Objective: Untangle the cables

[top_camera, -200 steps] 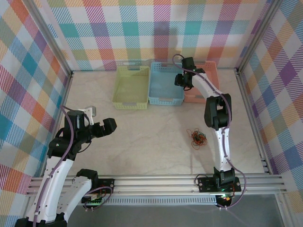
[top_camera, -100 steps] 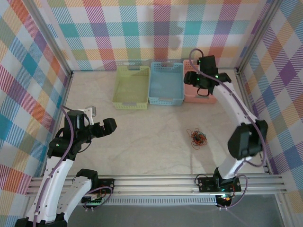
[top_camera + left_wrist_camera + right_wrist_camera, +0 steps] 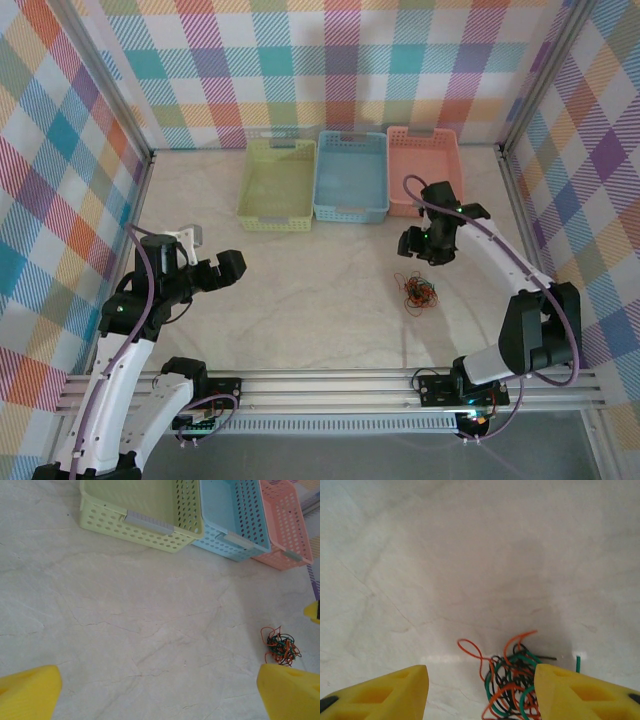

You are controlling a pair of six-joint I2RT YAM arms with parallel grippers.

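Note:
The cables (image 3: 418,291) are a small tangle of red-orange, green and black wires lying on the pale table right of centre. My right gripper (image 3: 425,248) hovers just behind the tangle, open. In the right wrist view its yellow fingers (image 3: 380,692) stand apart with the cables (image 3: 512,680) on the table between them, closer to the right-hand finger. My left gripper (image 3: 228,268) hangs open over the left side of the table, nothing in it. In the left wrist view the cables (image 3: 281,646) lie far to the right, beyond the left gripper (image 3: 160,695).
Three empty baskets stand in a row at the back: yellow-green (image 3: 277,180), blue (image 3: 352,175), pink (image 3: 423,160). They also appear at the top of the left wrist view, yellow-green basket (image 3: 145,500) leftmost. Checked walls close in the table; a metal rail (image 3: 330,385) runs along the near edge.
My right arm has swung from the baskets at the back toward the front and is now just behind the cables. The left arm has not moved.

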